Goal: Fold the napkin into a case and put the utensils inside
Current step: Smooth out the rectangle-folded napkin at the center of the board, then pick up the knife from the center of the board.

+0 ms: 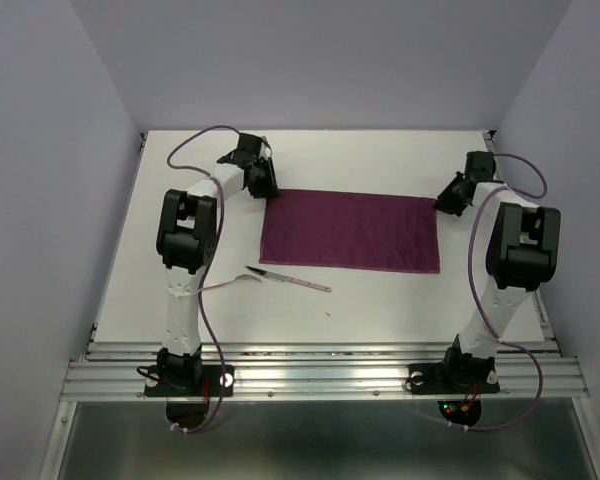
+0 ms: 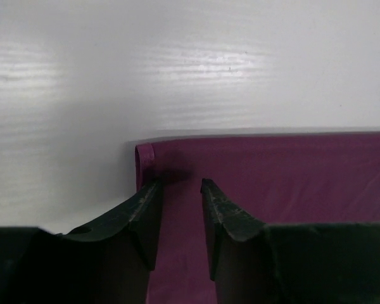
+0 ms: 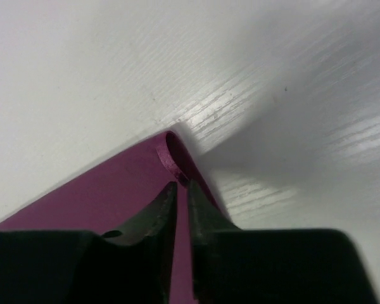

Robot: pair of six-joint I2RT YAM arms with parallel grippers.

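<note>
Napkin [image 1: 350, 231] folded flat; left tool [image 2: 180, 183] apart, right tool [image 3: 182, 185] barely apart at corners.

The napkin [image 1: 350, 231] lies flat, 2 utensils [image 1: 285, 279] near its front edge.

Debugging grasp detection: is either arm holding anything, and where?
Left gripper: jaws apart over far-left corner of napkin, nothing held. Right gripper: jaws nearly shut at its curled far-right corner; grip cannot be told.

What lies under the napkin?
Only the white table shows around the napkin, which lies flat on it. Both utensils lie apart from it, on its near side, not beneath it. The part of the table that the cloth covers cannot be seen.
</note>
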